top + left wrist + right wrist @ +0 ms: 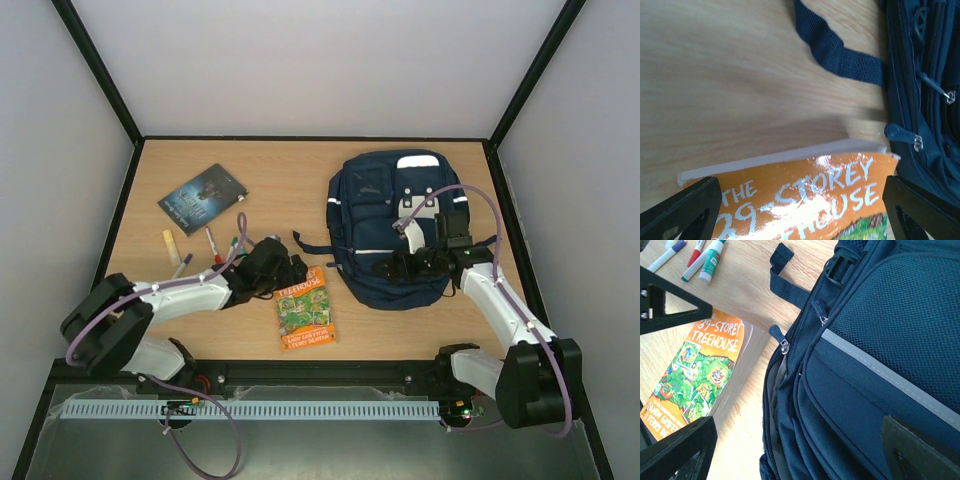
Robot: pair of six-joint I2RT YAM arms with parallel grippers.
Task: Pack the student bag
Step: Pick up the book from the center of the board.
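Observation:
The student bag [380, 200] is a navy backpack lying flat at the right of the table, its lower edge toward me. An orange paperback [305, 312] lies just left of that edge. My left gripper [292, 275] is open at the paperback's top end; in the left wrist view its fingers [687, 210] stand on either side of the orange cover [805, 165]. My right gripper [405, 265] hovers open over the bag's lower front [880, 330], holding nothing. A zip [772, 390] along the bag's side gapes, showing grey lining.
A dark-covered book [203, 198] lies at the back left. Markers [215, 243] and a glue stick [172, 246] lie near the left arm. A loose bag strap [840, 52] trails onto the wood beyond the paperback. Black frame rails border the table.

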